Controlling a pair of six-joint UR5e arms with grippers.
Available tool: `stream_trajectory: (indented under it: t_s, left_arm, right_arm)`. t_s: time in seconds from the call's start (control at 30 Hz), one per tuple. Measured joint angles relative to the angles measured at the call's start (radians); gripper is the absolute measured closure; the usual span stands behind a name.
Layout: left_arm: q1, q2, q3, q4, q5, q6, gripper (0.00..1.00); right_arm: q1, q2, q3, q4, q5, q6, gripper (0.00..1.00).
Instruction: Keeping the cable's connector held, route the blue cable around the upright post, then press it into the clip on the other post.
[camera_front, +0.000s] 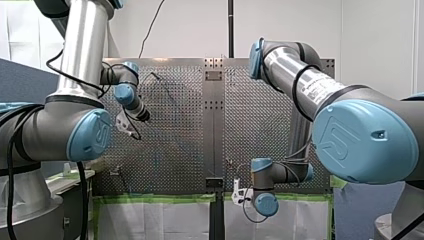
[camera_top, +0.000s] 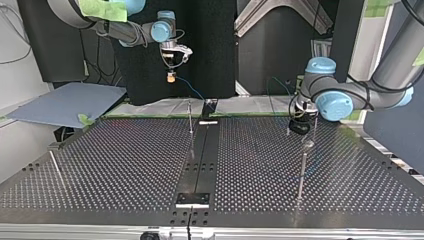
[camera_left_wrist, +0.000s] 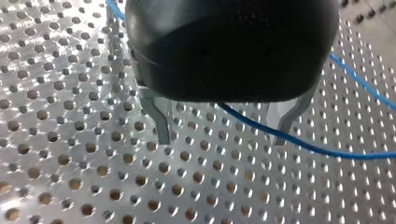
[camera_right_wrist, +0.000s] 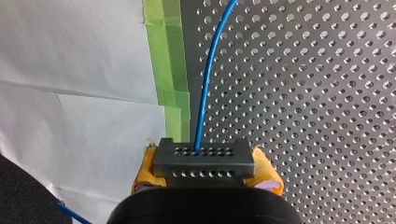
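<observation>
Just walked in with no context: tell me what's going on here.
My right gripper is shut on the grey connector, with the blue cable leading out over the perforated table. My left gripper hangs low over the table, fingers open, the cable passing loose between them. Whether it has rounded a post does not show.
</observation>
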Motion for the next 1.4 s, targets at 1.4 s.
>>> stream_trajectory:
  t_s: [1.4]
  left_arm:
    - [0.013,0.001,-0.171,0.097,0.042,-0.123,0.0]
  right_arm:
    - [0.003,0.0,0.0,-0.001,-0.002,-0.002,1.0]
